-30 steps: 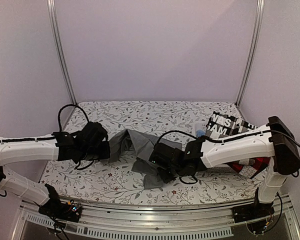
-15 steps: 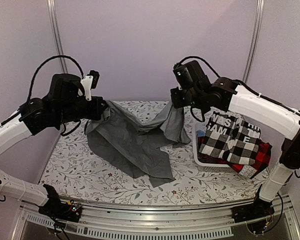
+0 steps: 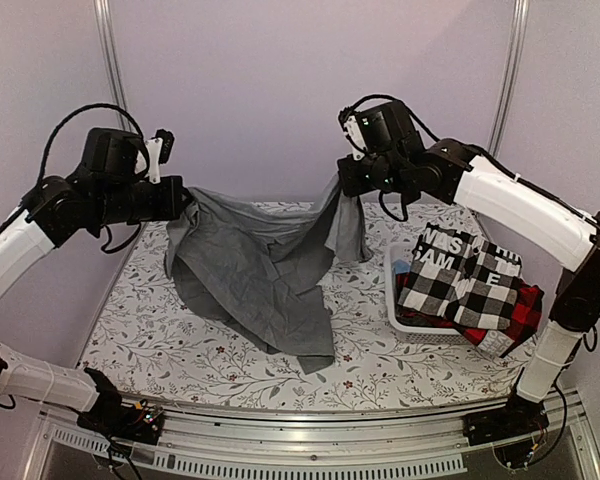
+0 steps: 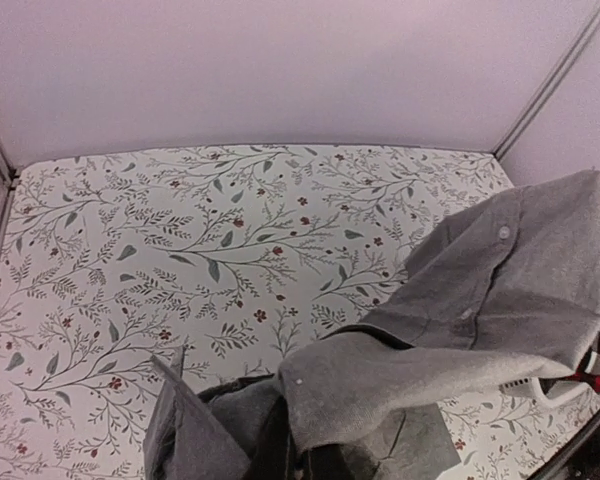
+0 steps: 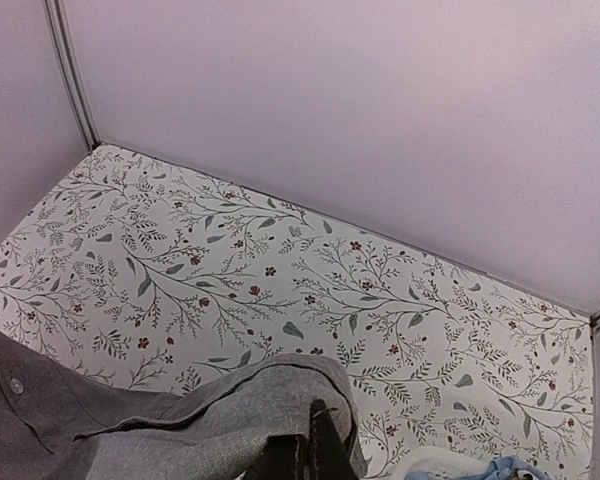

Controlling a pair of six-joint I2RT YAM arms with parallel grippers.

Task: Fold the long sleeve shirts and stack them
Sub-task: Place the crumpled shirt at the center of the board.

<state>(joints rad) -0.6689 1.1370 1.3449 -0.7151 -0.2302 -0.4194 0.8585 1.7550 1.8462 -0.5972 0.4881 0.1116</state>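
A plain grey long sleeve shirt (image 3: 255,270) hangs stretched between both raised arms, its lower part draped on the flowered table (image 3: 160,330). My left gripper (image 3: 183,198) is shut on the shirt's left end, its fingers buried in grey cloth (image 4: 380,370). My right gripper (image 3: 342,188) is shut on the right end, cloth (image 5: 240,425) bunched over its dark fingers (image 5: 325,445). A black-and-white checked shirt (image 3: 465,280) lies over a red-and-black checked one (image 3: 520,315) in the basket at right.
A white basket (image 3: 410,322) stands at the right of the table and holds the checked shirts. Metal frame posts (image 3: 110,70) rise at the back corners against the pale walls. A pale blue cloth (image 5: 500,468) shows at the basket's edge.
Both arms went from low over the table to high above it, lifting the grey shirt and spreading it between them. In the last half second they moved slightly further apart.
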